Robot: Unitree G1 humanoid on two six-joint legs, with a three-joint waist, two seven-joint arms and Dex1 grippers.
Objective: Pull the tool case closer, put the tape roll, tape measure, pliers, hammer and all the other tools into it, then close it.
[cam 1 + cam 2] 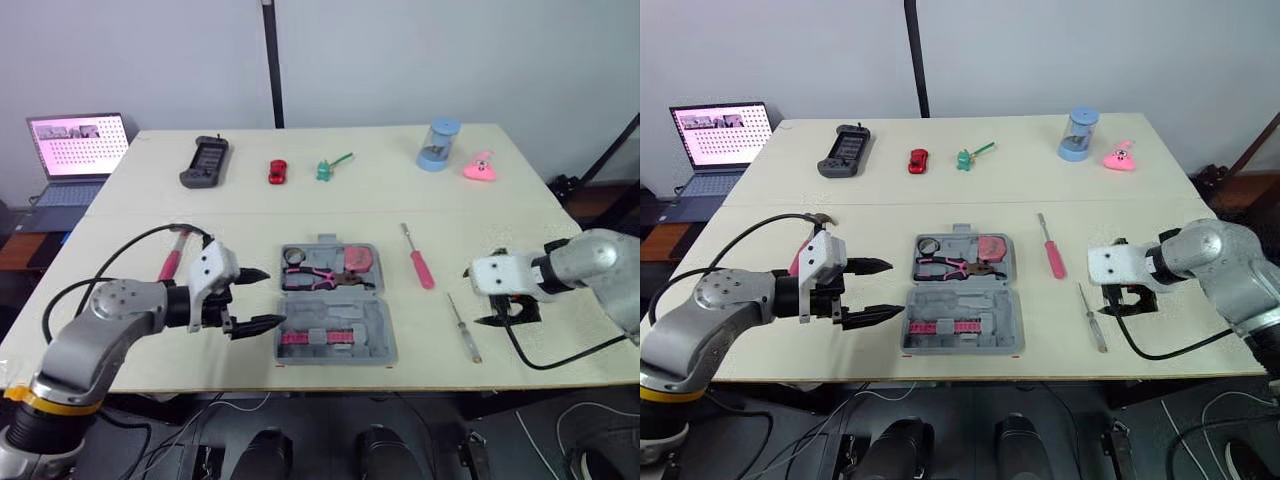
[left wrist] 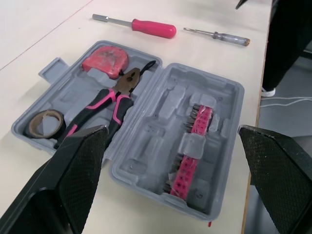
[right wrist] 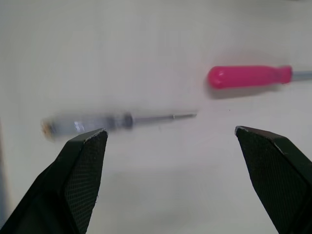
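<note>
We see the left gripper (image 1: 270,298) spread before the open grey plastic tool case (image 2: 219,97), and the right gripper (image 3: 170,130) spread over a slim clear-handled screwdriver (image 3: 83,124).

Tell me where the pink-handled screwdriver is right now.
In the head views, the pink-handled screwdriver lies on the table on the robot's right of the open tool case, between it and the clear-handled screwdriver.
</note>
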